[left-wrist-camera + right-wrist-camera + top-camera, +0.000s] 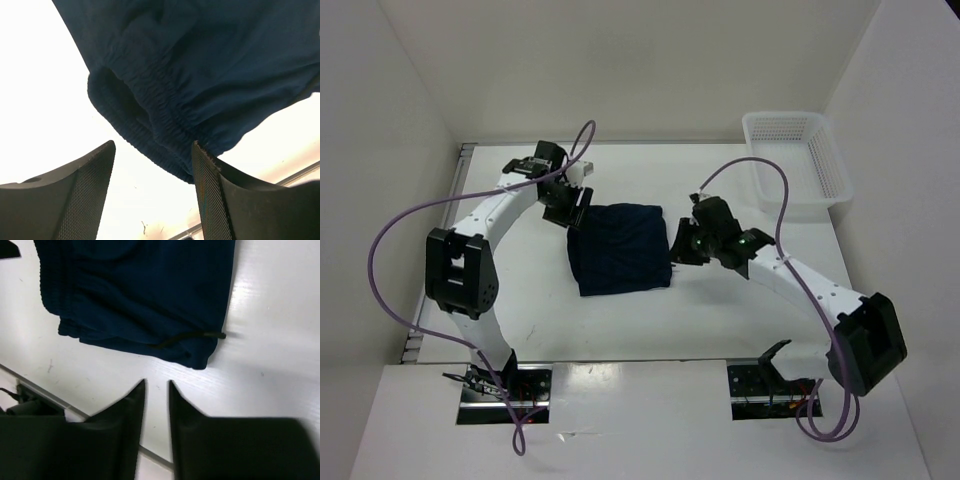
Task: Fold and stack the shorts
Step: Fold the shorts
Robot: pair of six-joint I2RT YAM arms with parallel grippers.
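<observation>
The dark navy shorts (618,248) lie folded into a rough square mid-table. My left gripper (577,206) sits at their far left corner. In the left wrist view it (153,146) is wide open, with the elastic waistband (165,125) just beyond the fingertips and nothing between them. My right gripper (677,246) is at the shorts' right edge. In the right wrist view it (156,383) is only narrowly open and empty, a little short of the shorts (140,295) and their thin dark drawstring (190,336). No white tag shows.
A white plastic mesh basket (790,160) stands at the far right corner of the table (520,290). White walls close in the back and both sides. Both arms' purple cables arch over the table.
</observation>
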